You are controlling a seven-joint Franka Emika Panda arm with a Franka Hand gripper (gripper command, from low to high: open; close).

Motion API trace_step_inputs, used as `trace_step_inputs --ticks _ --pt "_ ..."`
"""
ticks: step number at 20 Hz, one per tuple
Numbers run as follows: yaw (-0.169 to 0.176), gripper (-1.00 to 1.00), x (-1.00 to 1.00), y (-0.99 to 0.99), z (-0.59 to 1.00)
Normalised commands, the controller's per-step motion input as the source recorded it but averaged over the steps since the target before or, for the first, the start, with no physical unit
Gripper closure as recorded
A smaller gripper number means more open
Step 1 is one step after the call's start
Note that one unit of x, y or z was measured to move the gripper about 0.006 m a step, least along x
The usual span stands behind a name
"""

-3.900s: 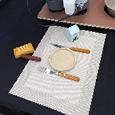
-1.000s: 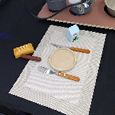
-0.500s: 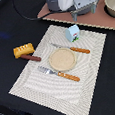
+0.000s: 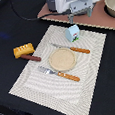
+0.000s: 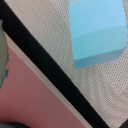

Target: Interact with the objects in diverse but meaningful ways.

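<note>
My gripper [image 4: 81, 14] hangs over the far edge of the placemat [image 4: 41, 90], just above and behind the white-and-light-blue carton [image 4: 72, 33]. Its fingers look spread apart and hold nothing. In the wrist view the carton [image 5: 97, 32] shows as a light blue block on the woven mat [image 5: 100, 100]; one finger shows at the left edge there. The yellow bread loaf [image 4: 23, 49] lies off the mat on the exterior view's left, and the brown sausage lies partly on the mat's left edge. The saucepan [image 4: 111, 4] stands at the far right. The small white bottle is out of view.
A tan plate [image 4: 62, 59] sits mid-mat between a knife [image 4: 72, 48] and a fork [image 4: 59, 73], both with orange handles. A pink board [image 4: 102, 20] lies behind the mat under the arm; it also shows in the wrist view [image 5: 30, 90]. The table is black.
The gripper has moved up a little. The carton, loaf, sausage and cutlery have not moved.
</note>
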Motion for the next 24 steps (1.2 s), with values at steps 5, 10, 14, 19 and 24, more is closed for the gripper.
trace_step_inputs --ticks 5,10,14,19,24 --pt "0.000 -1.00 -0.18 -0.09 -0.27" --pt "0.001 -1.00 -0.15 -0.16 -0.21" --pt "0.003 -1.00 -0.22 -0.19 -0.22" --pt "0.014 -1.00 -0.16 -0.06 -0.34" --pt "0.029 1.00 -0.12 0.00 -0.30"
